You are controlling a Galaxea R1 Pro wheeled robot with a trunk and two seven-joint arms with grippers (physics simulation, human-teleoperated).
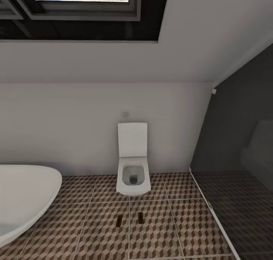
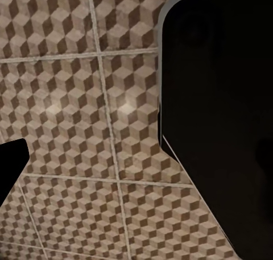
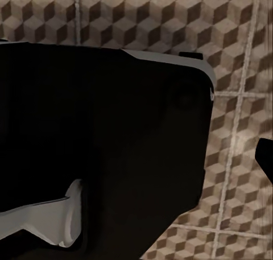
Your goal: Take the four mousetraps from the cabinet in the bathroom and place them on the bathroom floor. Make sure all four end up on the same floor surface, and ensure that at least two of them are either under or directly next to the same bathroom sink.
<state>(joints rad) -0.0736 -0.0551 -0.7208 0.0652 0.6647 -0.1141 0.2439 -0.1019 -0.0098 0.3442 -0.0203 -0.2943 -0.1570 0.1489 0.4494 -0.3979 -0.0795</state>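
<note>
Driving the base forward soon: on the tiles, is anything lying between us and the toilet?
Yes. Two mousetraps lie side by side on the bathroom floor, directly in front of the toilet, apart from it. The white tub sits off to the left.

Two mousetraps lie flat on the floor (image 1: 170, 222) in the head view, side by side and a little apart, with a pale grout line running between them. The left mousetrap (image 1: 119, 221) sits slightly nearer the camera than the right mousetrap (image 1: 140, 217). Each is a small dark brown-black rectangle, its long side pointing away from the camera; finer detail is too small to make out. Both rest on the tiles just in front of the toilet. The floor is laid in square tiles printed with a brown, beige and white cube pattern with pale grout lines, and the same tiling shows in both wrist views.
</note>
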